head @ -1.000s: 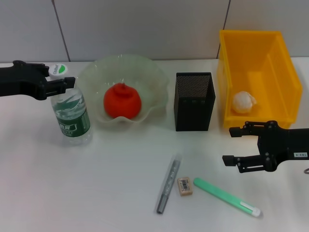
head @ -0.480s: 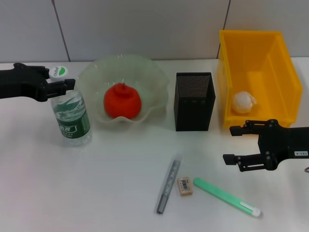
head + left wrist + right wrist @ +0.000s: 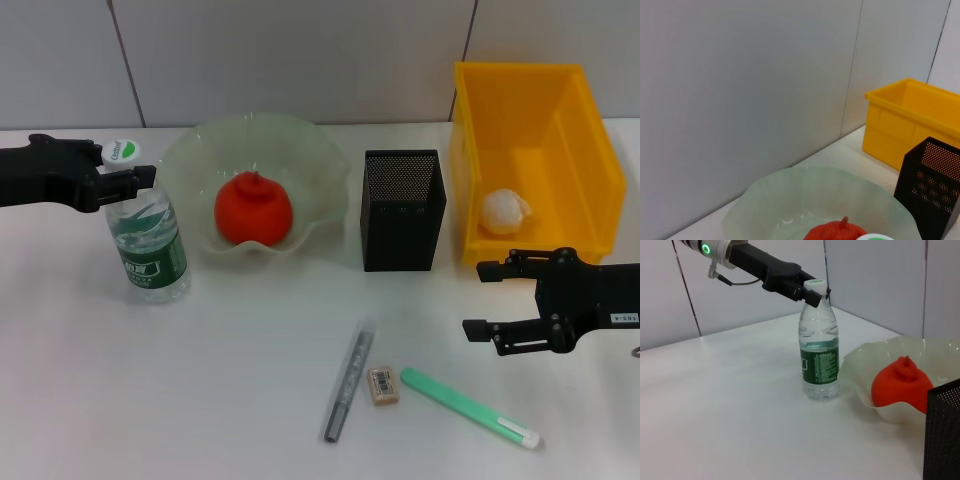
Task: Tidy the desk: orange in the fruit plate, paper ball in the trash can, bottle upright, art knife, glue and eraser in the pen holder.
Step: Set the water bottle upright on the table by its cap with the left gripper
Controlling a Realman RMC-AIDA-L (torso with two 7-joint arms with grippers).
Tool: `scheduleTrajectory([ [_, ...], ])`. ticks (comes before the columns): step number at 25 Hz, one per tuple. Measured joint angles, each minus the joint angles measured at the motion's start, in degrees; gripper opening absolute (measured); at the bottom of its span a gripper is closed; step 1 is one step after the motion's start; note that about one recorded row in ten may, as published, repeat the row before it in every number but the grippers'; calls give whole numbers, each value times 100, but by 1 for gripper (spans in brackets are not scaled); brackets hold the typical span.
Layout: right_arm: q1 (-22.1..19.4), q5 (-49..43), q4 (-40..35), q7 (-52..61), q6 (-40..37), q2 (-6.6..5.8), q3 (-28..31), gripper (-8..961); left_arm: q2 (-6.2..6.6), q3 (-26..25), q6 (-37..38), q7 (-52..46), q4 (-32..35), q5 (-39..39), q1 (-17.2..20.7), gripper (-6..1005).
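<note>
On the plain white desk point(image 3: 200, 400), at about 9 o'clock from centre, the clear plastic water bottle with green label and white cap point(image 3: 145, 235) is standing upright. The left gripper point(image 3: 135, 178) is sitting at the bottle's neck just under the cap, fingers close around it; whether they are actually pressing on the plastic cannot be told. The right wrist view is showing the same arrangement: black fingers point(image 3: 807, 292) at the neck, bottle point(image 3: 818, 360) vertical on the desk.

At 3 o'clock from the bottle, just beside it, the wide pale green translucent glass fruit plate with wavy rim point(image 3: 190, 150) is holding the red-orange rounded orange with a small nub point(image 3: 254, 210). At 3 o'clock from the plate, near but apart, the square black metal mesh pen holder point(image 3: 403, 210) is standing. Further at 3 o'clock, the large bright yellow rectangular plastic trash can point(image 3: 525, 110) is holding the small crumpled white paper ball point(image 3: 505, 212).

Toward 6 o'clock from the pen holder, three items are lying flat on the desk: the slim grey metallic art knife point(image 3: 347, 381), the tiny beige barcode-labelled eraser point(image 3: 382, 385) just beside it, and the long mint-green glue stick with a white tip point(image 3: 470, 407).

The right gripper point(image 3: 480, 298) is hovering at 6 o'clock from the trash can, jaws spread wide, holding nothing.
</note>
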Motion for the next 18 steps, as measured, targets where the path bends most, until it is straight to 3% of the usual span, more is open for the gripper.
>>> scheduleTrajectory([
  [18,0,0,4,22,-9,0,0,814,-21,19,8,15,7,-4,-1,502],
])
